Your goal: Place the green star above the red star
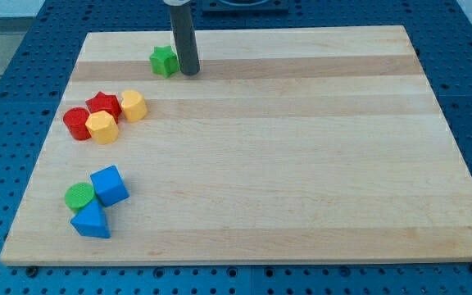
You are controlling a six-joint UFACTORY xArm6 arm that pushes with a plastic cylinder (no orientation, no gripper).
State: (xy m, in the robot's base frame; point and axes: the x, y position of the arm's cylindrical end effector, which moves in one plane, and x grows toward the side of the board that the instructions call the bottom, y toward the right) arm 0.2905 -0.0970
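Note:
The green star (164, 61) lies near the top left of the wooden board (301, 164). My tip (189, 72) stands right beside it, on the star's right side, touching or nearly touching it. The red star (102, 103) lies lower and further left, in a cluster with a red cylinder (76, 123) and a yellow hexagonal block and a yellow heart-shaped block. The green star sits above and to the right of the red star, with a gap between them.
At the lower left, a blue cube (109, 185), a green cylinder (79, 197) and a blue triangular block (91, 220) sit bunched together. A blue perforated table (6, 49) surrounds the board.

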